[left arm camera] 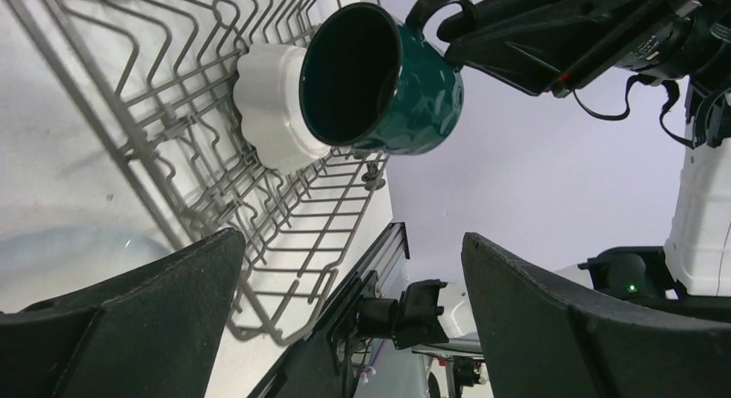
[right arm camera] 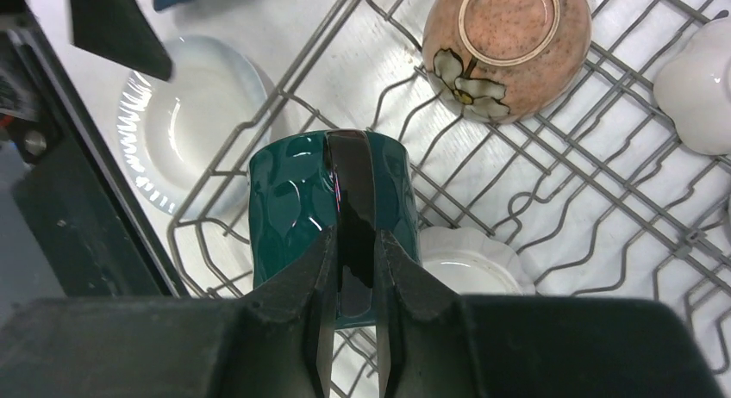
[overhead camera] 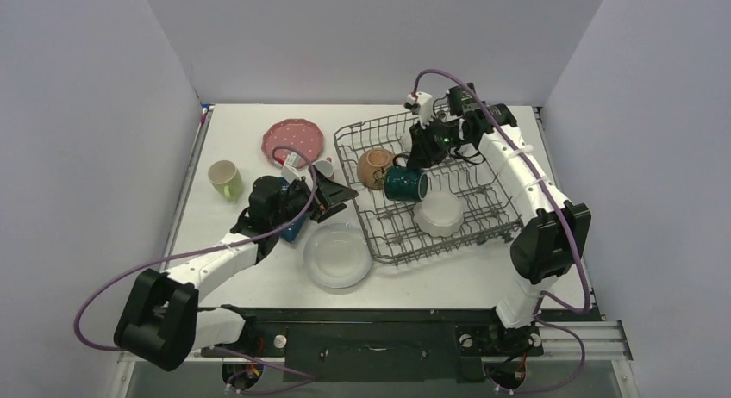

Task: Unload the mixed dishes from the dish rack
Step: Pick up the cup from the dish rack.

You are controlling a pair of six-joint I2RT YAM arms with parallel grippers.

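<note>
**Mug gripped above the dish rack.** The dark green mug (overhead camera: 405,184) is shown clamped by its handle in the right hand (right arm camera: 355,243), above the dish rack (overhead camera: 487,195). The two fingers (right arm camera: 297,303) are closed against either side of the glossy handle. The mug's ribbed body is seen lying on its side just beyond the fingertips. The mug is held clear of the wires.

A brown bowl (right arm camera: 507,49) with a painted flower is seen upturned in the rack, ahead of the right hand and a little to one side. A white bowl (right arm camera: 470,260) with a scalloped rim is seen close beside the mug, partly hidden behind it and the fingers.

The left hand (left arm camera: 352,239) is held outside the rack, by its side wall, with its fingers spread wide apart and nothing between them. The mug's open mouth is turned toward this hand and framed above the gap between its fingers. The white bowl is seen behind the mug.

A white plate (overhead camera: 338,254) is laid on the table (overhead camera: 431,277) just below the left hand, against the rack's outer edge. A pink white-dotted plate (overhead camera: 293,139) is seen on the table near this hand, and a light-green cup (overhead camera: 226,179) is seen farther off.
</note>
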